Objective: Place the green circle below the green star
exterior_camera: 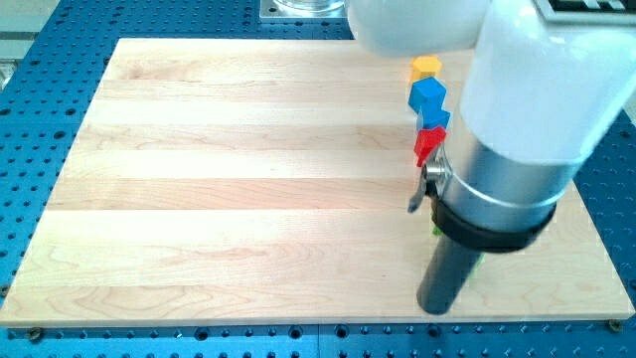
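Note:
My tip rests on the wooden board near its bottom edge, at the view's right. A thin sliver of green shows at the left side of the arm's dark collar, just above the rod. Another green sliver shows at the rod's right side. Their shapes are hidden behind the arm, so I cannot tell which is the circle and which is the star. The tip sits just below both slivers.
A yellow block, a blue block and a red block stand in a column at the view's upper right, above the rod. The large white arm body covers the board's right part.

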You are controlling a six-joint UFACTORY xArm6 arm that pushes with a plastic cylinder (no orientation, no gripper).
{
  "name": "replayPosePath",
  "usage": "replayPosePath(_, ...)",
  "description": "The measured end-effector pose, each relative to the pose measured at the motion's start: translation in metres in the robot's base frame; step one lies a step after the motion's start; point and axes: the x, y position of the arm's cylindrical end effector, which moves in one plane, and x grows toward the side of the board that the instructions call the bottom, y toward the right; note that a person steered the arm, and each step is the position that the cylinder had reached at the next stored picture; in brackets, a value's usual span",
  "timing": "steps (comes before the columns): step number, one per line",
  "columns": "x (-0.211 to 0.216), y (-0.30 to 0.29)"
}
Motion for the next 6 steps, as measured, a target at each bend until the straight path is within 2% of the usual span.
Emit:
replayPosePath(1,0.002,0.014)
replayPosePath(2,-0.004,0.098)
replayPosePath(3,-0.023,0.150)
replayPosePath(6,-0.024,0.178)
